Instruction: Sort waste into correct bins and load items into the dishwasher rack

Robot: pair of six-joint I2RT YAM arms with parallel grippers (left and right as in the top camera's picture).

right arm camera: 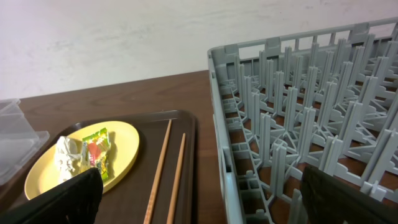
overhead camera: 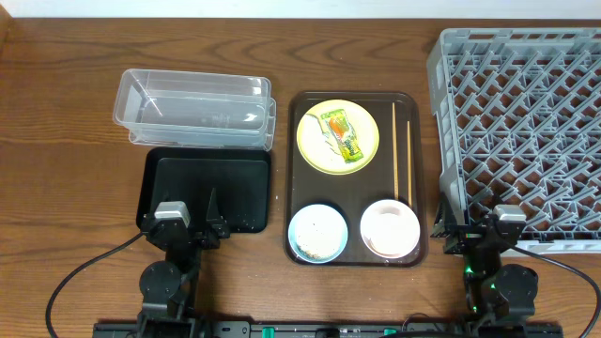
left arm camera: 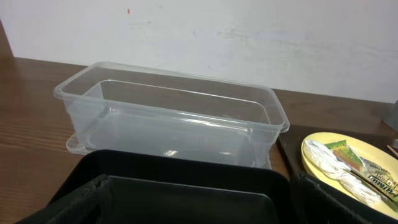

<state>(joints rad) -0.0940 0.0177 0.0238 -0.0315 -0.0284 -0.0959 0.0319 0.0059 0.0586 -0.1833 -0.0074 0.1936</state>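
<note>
On the dark brown serving tray [overhead camera: 293, 178] a pale yellow plate [overhead camera: 319, 155] holds the green-and-orange wrapper [overhead camera: 342, 132] and white paper bits. The chopsticks [overhead camera: 402, 150] lie along the tray's right side. A light blue bowl [overhead camera: 316, 232] with pale specks in it and a pinkish-white bowl [overhead camera: 390, 228] stand at the front. The clear tub [overhead camera: 192, 108] and the black tray [overhead camera: 207, 188] are to the left, the grey rack [overhead camera: 526, 131] to the right. My left gripper [overhead camera: 192, 225] is open over the black tray's front edge. My right gripper [overhead camera: 477, 235] is open at the rack's front left corner.
The left wrist view shows the tub [left arm camera: 174, 118], the black tray [left arm camera: 186, 180] and the plate [left arm camera: 348, 162]. The right wrist view shows the plate [right arm camera: 124, 146], the wrapper [right arm camera: 96, 152], the chopsticks [right arm camera: 165, 168] and the rack [right arm camera: 298, 112]. A white wall stands behind the table.
</note>
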